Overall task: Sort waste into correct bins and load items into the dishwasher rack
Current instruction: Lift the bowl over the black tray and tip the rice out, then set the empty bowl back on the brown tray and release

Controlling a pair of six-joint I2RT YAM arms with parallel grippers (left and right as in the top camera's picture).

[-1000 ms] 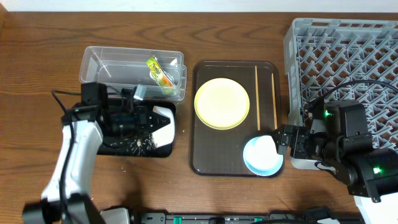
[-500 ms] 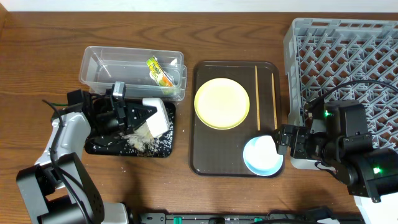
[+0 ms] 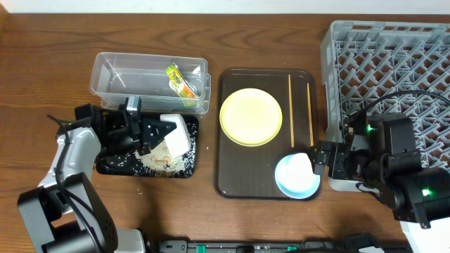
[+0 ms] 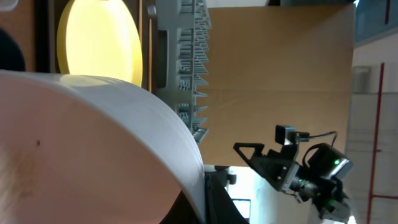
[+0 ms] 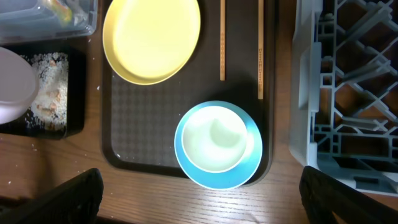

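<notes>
Wooden table, left gripper clamped on tilted white bowl over black tray strewn with rice, clear tub with wrapper behind, right gripper spread wide beside light blue bowl on brown tray, yellow plate, chopsticks, grey rack alongside.

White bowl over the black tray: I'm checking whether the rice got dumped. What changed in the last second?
The left gripper, shut on the white bowl, tipped it and drew it toward the tray's far edge. Rice spilled into the black tray, where a pile now lies. The right gripper, light blue bowl, yellow plate, chopsticks and wrapper stayed put.
</notes>
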